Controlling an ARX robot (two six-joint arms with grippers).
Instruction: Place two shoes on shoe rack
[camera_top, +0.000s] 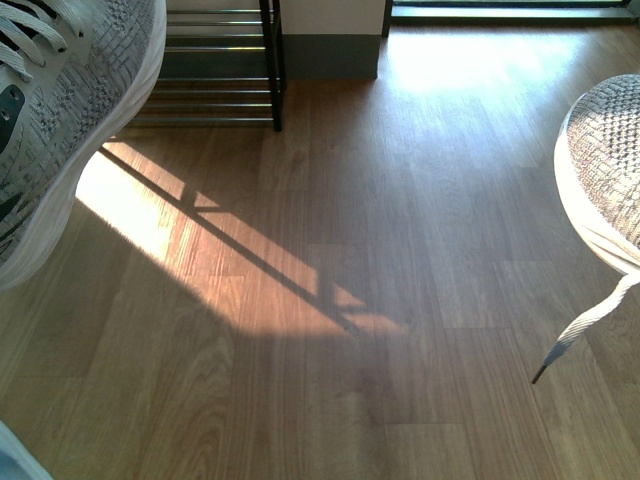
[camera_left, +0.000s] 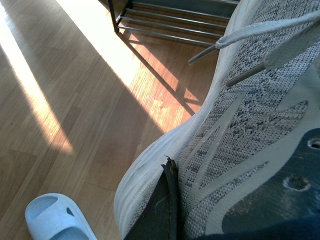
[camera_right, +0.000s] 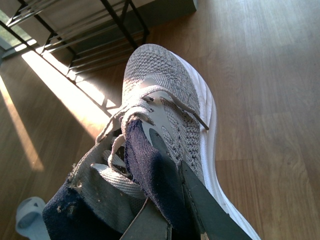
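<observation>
grey sneakers: 2; pale blue slide sandal: 1; shoe rack: 1

Left fingers: one a flat black plate, matte, finely scratched, with a thin black rubbery strip along its edge, frayed and curling at the tip. Sneaker's eyelet panel a broad dark slate-grey face, dusty and slightly mottled; two round recessed holes in it, pale-rimmed, contents not resolvable. Dark blue blur at that panel's base, out of focus.

Right fingers: long flat blades, dark grey, smooth, narrowing toward blunt tips, edges catching light as thin pale lines. One blade face dull grey-brown in shadow, meeting its neighbour along a narrow straight seam. Small pale fleck near the seam's base.
</observation>
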